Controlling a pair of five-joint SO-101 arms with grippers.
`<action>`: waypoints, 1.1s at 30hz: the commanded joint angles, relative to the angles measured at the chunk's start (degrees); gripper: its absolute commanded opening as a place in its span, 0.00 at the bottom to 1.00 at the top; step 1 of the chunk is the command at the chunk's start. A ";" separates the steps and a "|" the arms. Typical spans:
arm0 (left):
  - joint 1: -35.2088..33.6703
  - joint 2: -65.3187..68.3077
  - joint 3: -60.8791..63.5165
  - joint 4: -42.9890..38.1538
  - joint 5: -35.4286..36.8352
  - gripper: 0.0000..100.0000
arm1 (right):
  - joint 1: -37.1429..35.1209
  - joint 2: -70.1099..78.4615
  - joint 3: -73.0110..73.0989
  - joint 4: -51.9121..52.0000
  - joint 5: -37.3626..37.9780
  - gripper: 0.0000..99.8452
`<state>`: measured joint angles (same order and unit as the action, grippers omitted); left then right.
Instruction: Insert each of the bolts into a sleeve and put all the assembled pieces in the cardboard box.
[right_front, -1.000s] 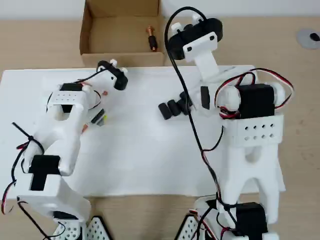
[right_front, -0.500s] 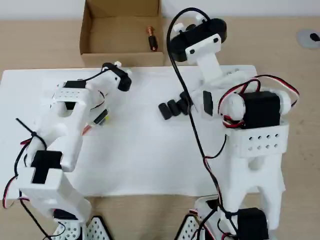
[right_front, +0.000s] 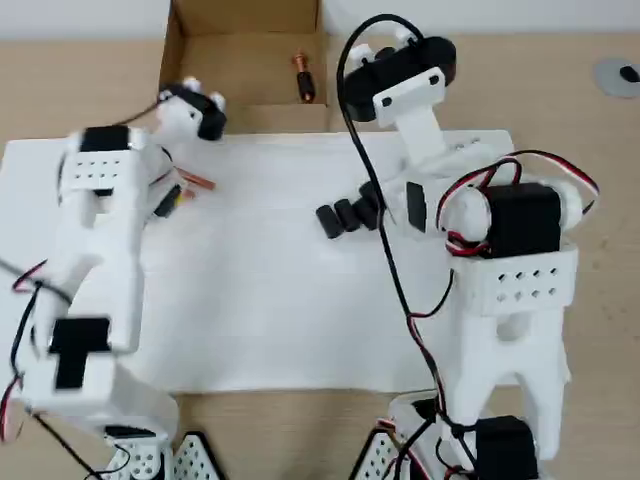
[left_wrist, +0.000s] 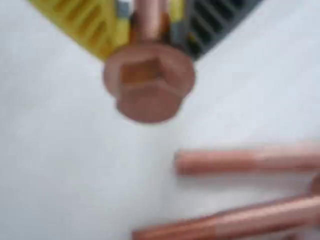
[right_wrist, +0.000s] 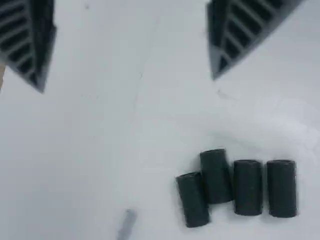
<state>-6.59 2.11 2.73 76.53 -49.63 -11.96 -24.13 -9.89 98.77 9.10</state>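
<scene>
My left gripper (left_wrist: 150, 20) is shut on a copper bolt (left_wrist: 149, 82), whose hex head faces the camera between a yellow and a black finger. Three more bolts (left_wrist: 245, 160) lie on the white mat below it. In the high view this gripper (right_front: 180, 193) hangs over the mat's far left, just in front of the cardboard box (right_front: 180, 70), with the held bolt (right_front: 198, 182) sticking out. One assembled piece (right_front: 303, 77) lies in the box. My right gripper (right_wrist: 127, 80) is open above the mat, a short way from several black sleeves (right_wrist: 235, 187) (right_front: 345, 213).
The white mat (right_front: 280, 300) covers most of the table, with bare room in its middle and front. The right arm's body (right_front: 505, 260) and its black cable (right_front: 395, 270) stand over the right side. The box sits beyond the mat's far edge.
The left arm has swung left and toward the box, carrying the bolt up off the mat. The right arm shifted slightly early on and has since stayed still.
</scene>
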 joint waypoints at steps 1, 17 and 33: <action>0.88 -15.52 0.62 3.16 0.44 0.01 | -4.35 -1.19 2.86 -1.23 0.00 0.25; -3.25 -57.36 31.12 -5.10 19.60 0.01 | -6.55 15.78 20.35 -22.59 7.12 0.25; -3.25 -60.70 33.32 -4.66 36.31 0.01 | -9.54 43.74 -4.26 -17.23 -8.62 0.25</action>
<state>-9.14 -57.58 35.87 72.66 -14.02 -19.52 18.24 -9.01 80.04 2.15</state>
